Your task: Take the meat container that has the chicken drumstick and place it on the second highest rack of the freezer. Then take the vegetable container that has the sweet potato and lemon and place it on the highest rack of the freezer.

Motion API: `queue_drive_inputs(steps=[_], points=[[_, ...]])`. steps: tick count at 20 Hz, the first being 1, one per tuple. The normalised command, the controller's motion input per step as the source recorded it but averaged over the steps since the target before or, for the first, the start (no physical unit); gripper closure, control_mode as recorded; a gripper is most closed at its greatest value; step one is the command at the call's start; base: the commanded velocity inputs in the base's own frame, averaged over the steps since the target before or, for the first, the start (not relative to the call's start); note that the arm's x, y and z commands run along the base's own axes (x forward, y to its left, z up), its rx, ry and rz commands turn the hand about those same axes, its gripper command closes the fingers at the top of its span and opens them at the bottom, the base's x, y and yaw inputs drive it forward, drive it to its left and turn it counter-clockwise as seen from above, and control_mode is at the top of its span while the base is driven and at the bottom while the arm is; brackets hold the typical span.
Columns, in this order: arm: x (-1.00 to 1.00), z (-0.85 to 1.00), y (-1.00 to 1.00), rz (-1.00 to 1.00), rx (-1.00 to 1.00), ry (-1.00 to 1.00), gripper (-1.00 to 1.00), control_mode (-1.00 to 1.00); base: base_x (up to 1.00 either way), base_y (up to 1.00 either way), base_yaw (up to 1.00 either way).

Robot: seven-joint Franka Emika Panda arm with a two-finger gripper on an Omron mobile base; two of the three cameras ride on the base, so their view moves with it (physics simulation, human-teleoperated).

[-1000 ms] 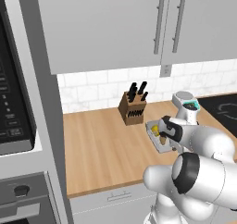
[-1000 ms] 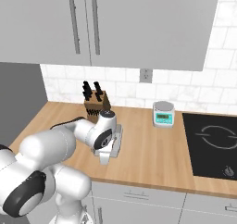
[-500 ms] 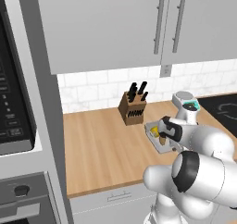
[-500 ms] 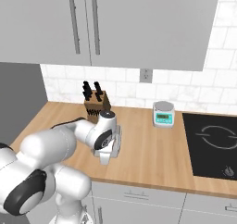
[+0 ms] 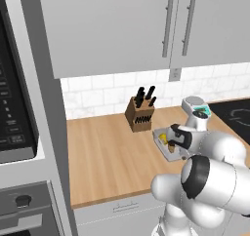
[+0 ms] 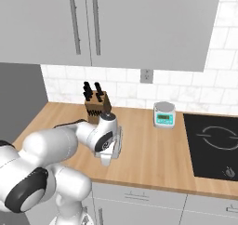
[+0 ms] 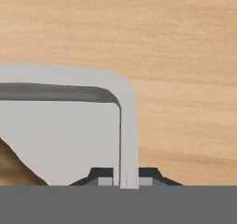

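The end effector pinches the rim of the vegetable container, which sits on the counter just right of the knife block. A lemon lies inside it.

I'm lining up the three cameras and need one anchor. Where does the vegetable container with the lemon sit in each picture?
Left base view: vegetable container right of centre on the counter, beside the knife block.
Right base view: a sliver behind the arm, left of centre.
Hand view: its grey wall, gripper shut on it.
Shared landmark: the vegetable container.
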Motion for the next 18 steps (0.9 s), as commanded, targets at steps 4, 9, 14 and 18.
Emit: queue_drive_inputs(steps=[4,9,14,18], points=[[0.00,0.17,0.00,0.00,0.00,-0.05,1.00,-1.00,0.00,0.00,0.00],[-0.42,0.66,0.08,-0.02,0.00,-0.05,1.00,-1.00,0.00,0.00,0.00],[-0.67,0.62,0.24,-0.10,0.00,0.00,1.00,-1.00,0.00,0.00,0.00],[-0.58,0.75,0.32,-0.13,0.00,0.00,1.00,-1.00,0.00,0.00,0.00]])
